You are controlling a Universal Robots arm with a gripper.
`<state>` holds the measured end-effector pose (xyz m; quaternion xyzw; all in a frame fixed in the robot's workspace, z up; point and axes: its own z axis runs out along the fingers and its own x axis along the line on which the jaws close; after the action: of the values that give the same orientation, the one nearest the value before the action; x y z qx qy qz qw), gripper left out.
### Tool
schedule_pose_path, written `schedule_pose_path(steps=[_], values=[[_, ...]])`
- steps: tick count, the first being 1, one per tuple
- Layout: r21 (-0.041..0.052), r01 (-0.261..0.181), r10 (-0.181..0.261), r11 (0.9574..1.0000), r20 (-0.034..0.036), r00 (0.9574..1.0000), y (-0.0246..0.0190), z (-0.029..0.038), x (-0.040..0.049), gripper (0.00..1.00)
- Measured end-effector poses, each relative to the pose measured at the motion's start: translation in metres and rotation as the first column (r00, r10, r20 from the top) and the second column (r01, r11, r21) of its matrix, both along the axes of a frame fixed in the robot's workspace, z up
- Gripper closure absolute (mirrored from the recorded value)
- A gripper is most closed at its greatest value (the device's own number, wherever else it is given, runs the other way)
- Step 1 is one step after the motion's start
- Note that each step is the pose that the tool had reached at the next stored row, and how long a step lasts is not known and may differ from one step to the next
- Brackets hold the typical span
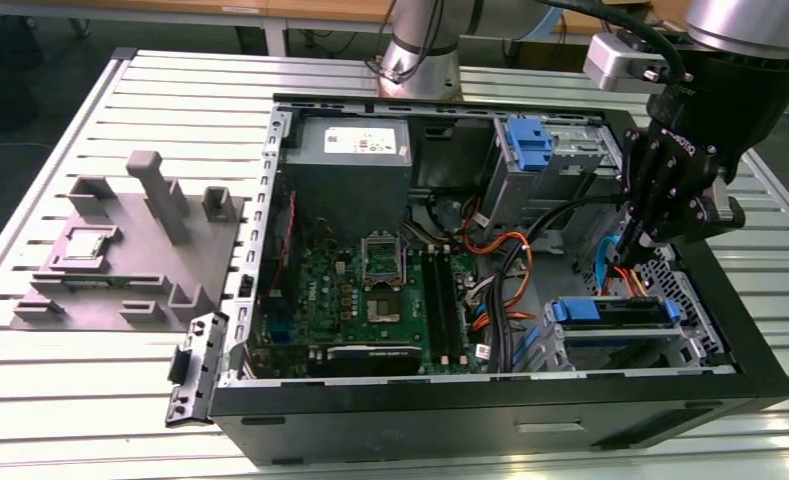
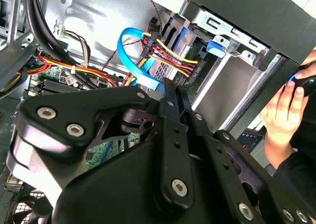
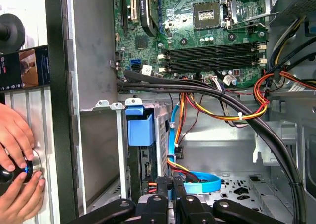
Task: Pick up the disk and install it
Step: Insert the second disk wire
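worktop [image 1: 167, 90]: slatted metal. at the exterior view's left a grey fixture [image 1: 114, 250] sits well apart from my work, so i see no risk there.
case [image 1: 501, 385]: open, with the motherboard [image 1: 367, 290] bare in the middle. a sideways drift of the arm could scrape the board.
cables [image 1: 501, 250]: orange, red and blue leads cross between the board and the drive bays. i judge this the main hazard, since the links could hook a lead and tug a plug loose.
disk [image 1: 617, 312]: in its blue frame, lying in the bay at the case's corner on the exterior view's right. it looks seated there, with leads plugged in beside it in the first wrist view [image 3: 148, 172].
hand [image 1: 634, 250]: just above the disk's bay, 2 fingers drawn together with a drive lead held between them. in the second wrist view the tips [image 2: 172, 93] sit right at the plugs.
arm pose: it comes in from the exterior view's upper right, wrist pointing down into the case.
person's fingers [image 3: 12, 140]: on a round control outside the case wall. a bumped input could jolt me.
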<state>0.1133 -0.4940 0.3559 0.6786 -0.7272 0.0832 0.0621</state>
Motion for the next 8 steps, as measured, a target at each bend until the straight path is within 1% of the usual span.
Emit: schedule_pose_path(steps=[3,4,6,8], values=[[0.0011,0.000,0.000,1.0000,0.0001,1.0000,-0.0003,-0.0002,0.0000,0.84],[0.0041,0.000,0.000,1.0000,0.0002,1.0000,-0.0010,-0.0004,-0.0002,0.84],[0.0177,0.000,0.000,0.9998,0.0007,1.0000,-0.0034,-0.0011,-0.0006,0.84],[0.0260,0.000,0.000,0.9997,0.0012,1.0000,-0.0060,-0.0016,-0.0008,0.84]])
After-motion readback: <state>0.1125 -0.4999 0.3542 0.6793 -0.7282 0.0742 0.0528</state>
